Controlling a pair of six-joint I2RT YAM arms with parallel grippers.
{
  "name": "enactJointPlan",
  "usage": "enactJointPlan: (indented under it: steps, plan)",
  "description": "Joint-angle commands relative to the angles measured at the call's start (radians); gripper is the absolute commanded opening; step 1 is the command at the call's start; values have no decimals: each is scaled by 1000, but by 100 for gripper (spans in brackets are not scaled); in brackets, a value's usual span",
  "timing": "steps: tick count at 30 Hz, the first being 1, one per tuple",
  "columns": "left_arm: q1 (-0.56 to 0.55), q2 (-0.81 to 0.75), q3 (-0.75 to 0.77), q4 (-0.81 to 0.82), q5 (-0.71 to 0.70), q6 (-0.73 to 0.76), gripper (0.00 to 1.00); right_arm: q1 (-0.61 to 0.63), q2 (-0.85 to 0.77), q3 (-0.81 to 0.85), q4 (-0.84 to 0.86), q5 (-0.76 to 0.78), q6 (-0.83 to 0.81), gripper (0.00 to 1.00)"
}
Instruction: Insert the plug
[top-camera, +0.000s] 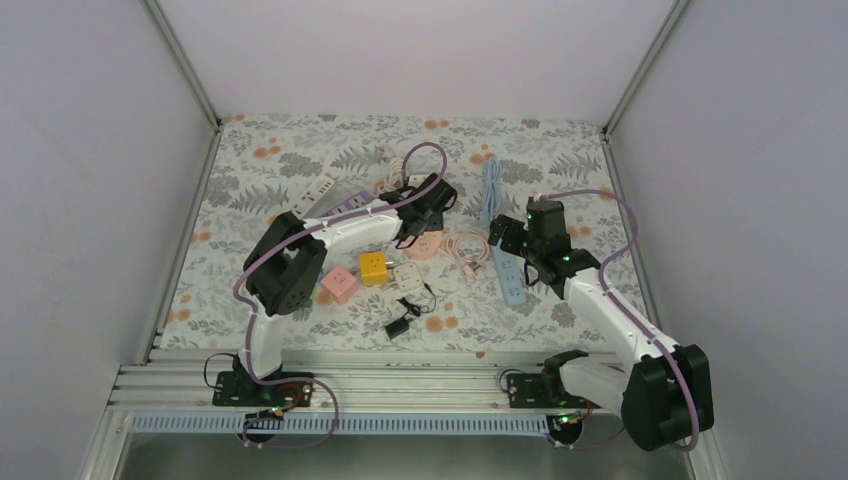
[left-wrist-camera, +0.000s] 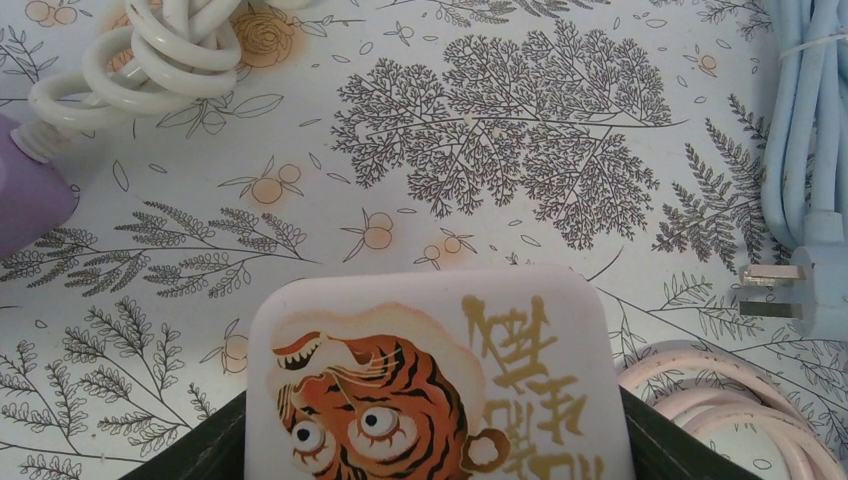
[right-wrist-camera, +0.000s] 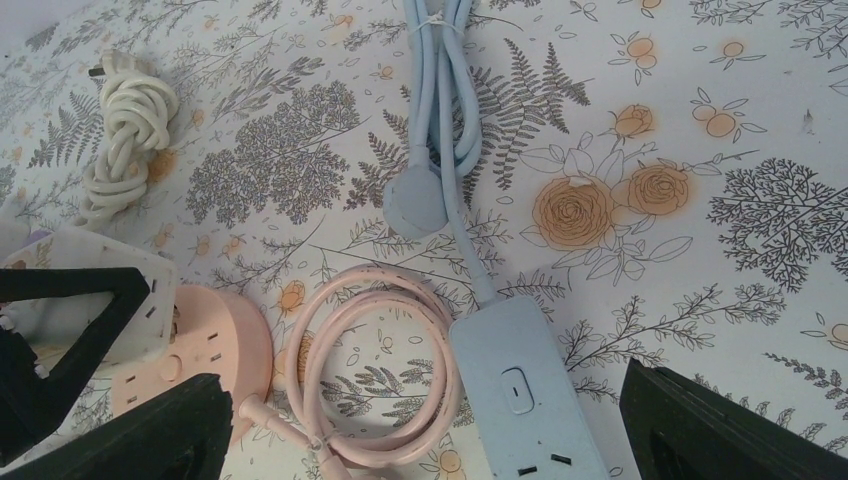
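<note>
Gripping the tiger plug (left-wrist-camera: 430, 370) by its two sides, the left gripper (top-camera: 421, 226) has its jaws about half spread, and the white block fills the whole gap between the dark fingers (left-wrist-camera: 200, 450). In the right wrist view the tiger plug sits right over the pink socket (right-wrist-camera: 215, 350), which lies directly under the left gripper; whether the pins are in cannot be told. Just right of the left fingertips lies a coiled pink cable (right-wrist-camera: 370, 370), and further ahead on that side a blue plug (left-wrist-camera: 810, 290) points its pins back toward the gripper. Ahead and to its left lies a knotted white cord (left-wrist-camera: 150, 50), joined to a purple block (left-wrist-camera: 25, 195) at the far left. The right gripper (right-wrist-camera: 435, 425) stands fully spread and holds nothing. Between its fingers, slightly right of centre, lies the blue strip (right-wrist-camera: 520, 390), not touched by either finger. The strip's bundled blue cable (right-wrist-camera: 440, 90) runs away ahead of it on the floral table (right-wrist-camera: 760, 200).
</note>
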Motion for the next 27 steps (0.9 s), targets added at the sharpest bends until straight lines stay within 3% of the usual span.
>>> enactJointPlan:
  steps: [1,22,27]
  plan:
    - [7,22,22,-8,-32,-6,53,-9,2,-12,22,22,-13,99]
    - [24,21,-29,17,48,9,53,-8,36,-9,24,18,-16,98]
    - [29,51,-24,-76,67,23,52,-8,32,-7,15,31,-15,98]
